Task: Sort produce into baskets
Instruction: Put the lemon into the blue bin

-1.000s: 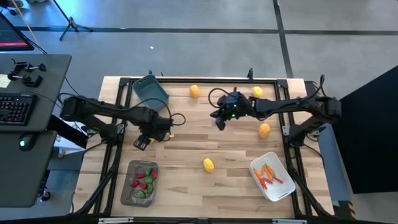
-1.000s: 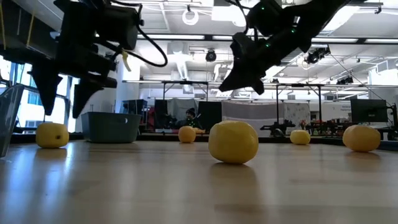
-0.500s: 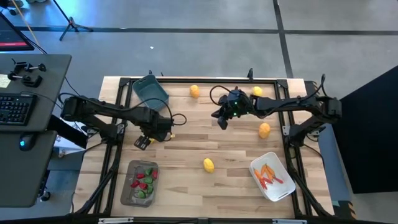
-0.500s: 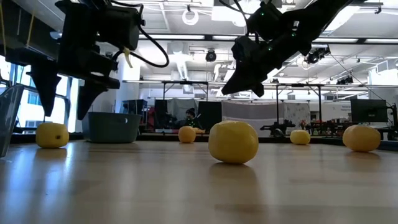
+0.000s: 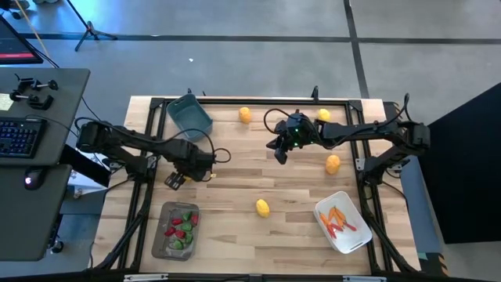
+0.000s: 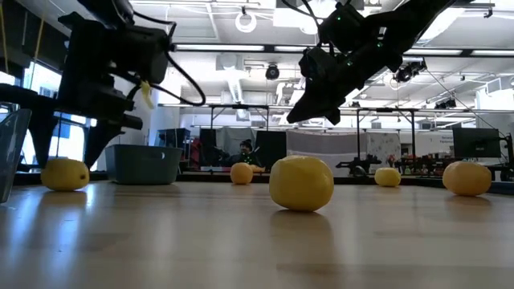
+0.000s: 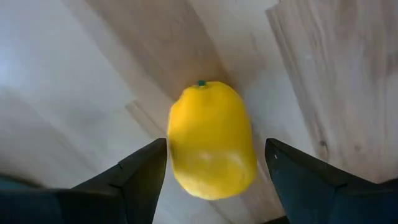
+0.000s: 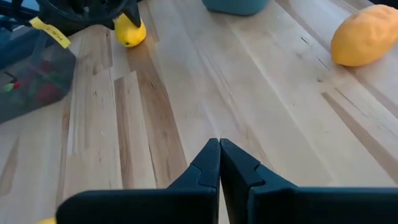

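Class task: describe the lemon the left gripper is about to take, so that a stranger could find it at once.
Start at the blue-grey tub in the table's far left corner, then follow the left arm to its left gripper. The lemon lies on the wood between its open fingers; the other lemons lie clear of any gripper.

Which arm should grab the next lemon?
Left. Its end effector is open, fingers either side of a lemon on the table. The right end effector is shut, above bare wood.

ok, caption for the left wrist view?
Left gripper open, dark fingers either side of a yellow toy lemon lying on the light wooden table.
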